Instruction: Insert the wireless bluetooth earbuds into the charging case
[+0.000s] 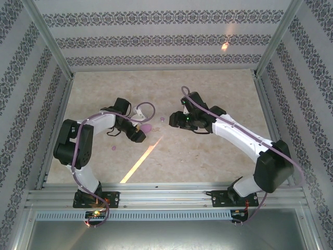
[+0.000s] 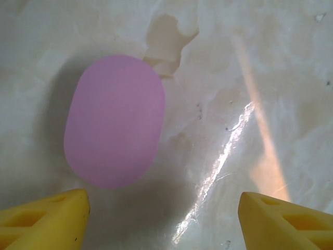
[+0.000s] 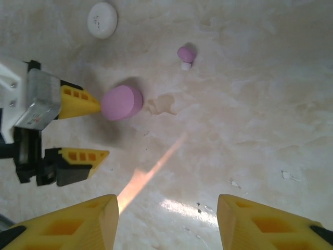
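**Arms poised over the earbud case.** The left gripper [image 2: 162,204] hangs low with its yellow fingers spread wide and nothing between them. The charging case [image 2: 115,121], a smooth pink oval, lies on the marbled table [image 3: 260,130] just ahead of one fingertip, to one side of the gap rather than inside it. Whether it touches that tip is hard to tell. The right gripper [image 3: 166,223] hovers nearby, its fingers parted and empty too.

To take the case cleanly, the left arm likely needs to shift sideways until the oval sits centred between the fingers. It should then close across the narrow width so the slick shell does not slip away. The lid looks shut and would have to be opened before anything goes in.

Further out, a lilac earbud [image 3: 186,54] lies apart from the case, with a white disc [image 3: 102,20] beyond it. The count is two grippers, one case, one disc and two earbuds that can be told for certain.
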